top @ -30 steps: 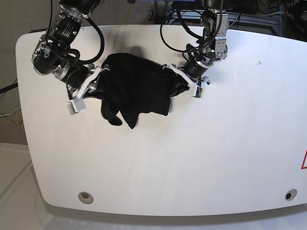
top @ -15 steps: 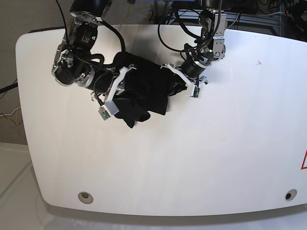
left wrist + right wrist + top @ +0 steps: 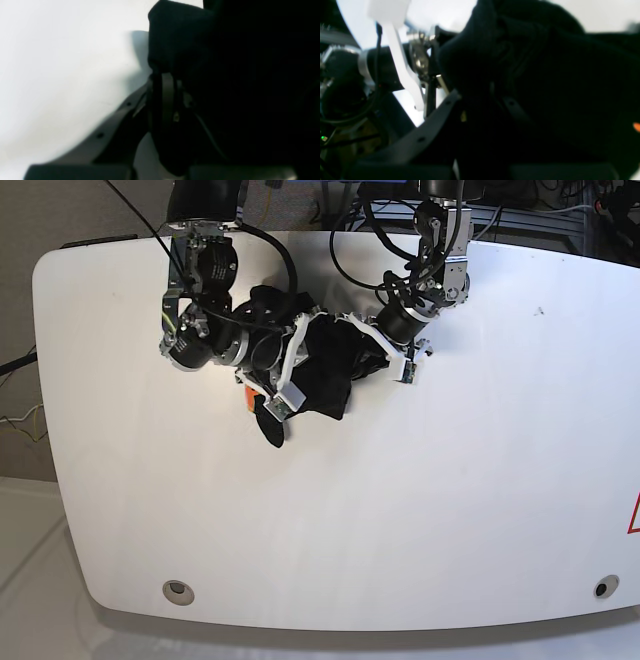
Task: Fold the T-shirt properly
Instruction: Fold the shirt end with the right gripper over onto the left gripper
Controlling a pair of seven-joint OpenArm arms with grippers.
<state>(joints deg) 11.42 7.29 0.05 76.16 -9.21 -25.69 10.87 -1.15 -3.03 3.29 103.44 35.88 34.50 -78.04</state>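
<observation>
Black cotton, bunched into a dark heap, hangs between the two claws near the far edge of the white counter (image 3: 450, 510). It is the T-shirt (image 3: 325, 370), and from where I stand it looks nothing like folded yet: a crumpled mass with one tail drooping below the right claw (image 3: 285, 380) and a small orange tag (image 3: 248, 398) poking out just beside that claw's near side.

Both claws are pinched tight on cloth. The right claw has a thick wad of the T-shirt gathered against it, and in its own wrist view the fabric fills nearly everything ahead of the fingers. The left claw (image 3: 392, 360) nips the opposite edge of the garment, its wrist view showing a dark fold rising just above the closed tips. The two claws stand near one another, with the shirt slack between them.

I judge this thing to be light and utterly limp. It will sag, drape and slide over itself rather than hold any crease, and it will not break, but it may slip out of a thin pinch if only one layer is caught. The sensible places to take hold seem to be the corners or the hem and shoulder edges, well apart, so the cloth can be drawn flat.

By count: one T-shirt, one orange tag, two claws, one counter.
</observation>
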